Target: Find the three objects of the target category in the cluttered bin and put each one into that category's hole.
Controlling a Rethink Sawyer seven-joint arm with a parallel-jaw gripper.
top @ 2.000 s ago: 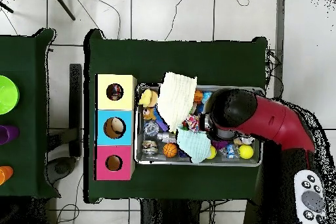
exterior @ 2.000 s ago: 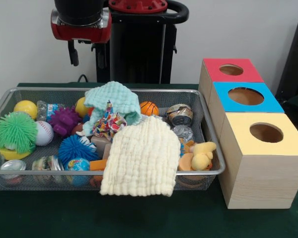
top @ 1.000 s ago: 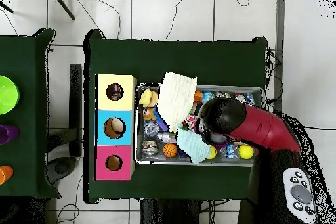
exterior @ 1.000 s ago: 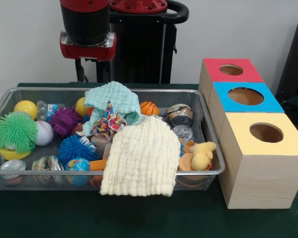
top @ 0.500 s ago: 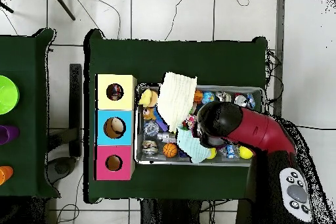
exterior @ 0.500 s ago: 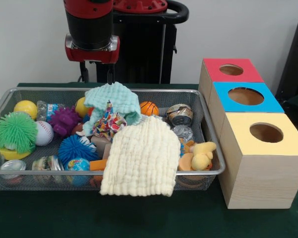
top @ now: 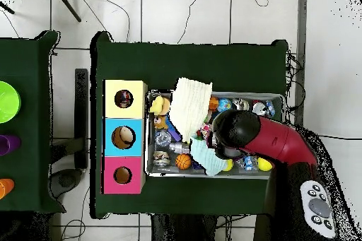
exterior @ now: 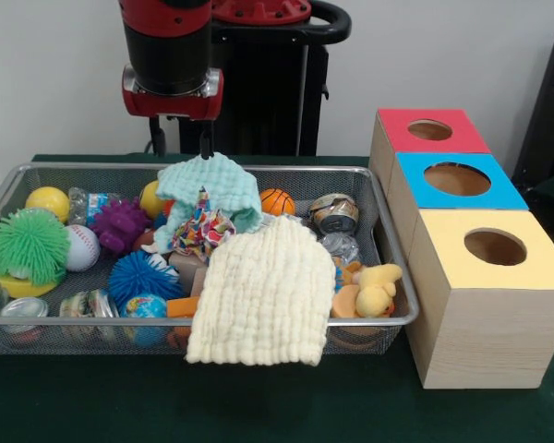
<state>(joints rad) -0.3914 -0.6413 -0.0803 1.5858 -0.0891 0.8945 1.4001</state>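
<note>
Front view. We find a wire mesh bin (exterior: pixel 258 170) on the green table (exterior: pixel 258 406), packed with mixed items. A cream waffle cloth (exterior: pixel 263 295) drapes over the bin's near rim and hangs down outside it. Behind it a mint green cloth (exterior: pixel 212 187) lies bunched on top of a multicoloured patterned cloth (exterior: pixel 196 231). On the left we note a green spiky ball (exterior: pixel 28 245), a white baseball (exterior: pixel 81 246), a purple spiky ball (exterior: pixel 120 224), a blue spiky ball (exterior: pixel 143 275) and a yellow ball (exterior: pixel 48 202). A small basketball (exterior: pixel 277 201) and a crushed can (exterior: pixel 333 213) lie towards the far rim, and a yellow plush duck (exterior: pixel 377 289) sits in the near right corner. Right of the bin stand three wooden boxes in a row, each with a round hole in its top: the red-topped box (exterior: pixel 429 131), the blue-topped box (exterior: pixel 457 180) and the yellow-topped box (exterior: pixel 494 249). The tool (exterior: pixel 179 140) hangs above the far rim, just over the mint green cloth and apart from it; its two thin fingers (exterior: pixel 204 140) stand apart with nothing between them.

Overhead view. The red arm (top: pixel 272 138) covers much of the bin's right half and hides the tool. The cream waffle cloth overhangs the bin's upper edge.
</note>
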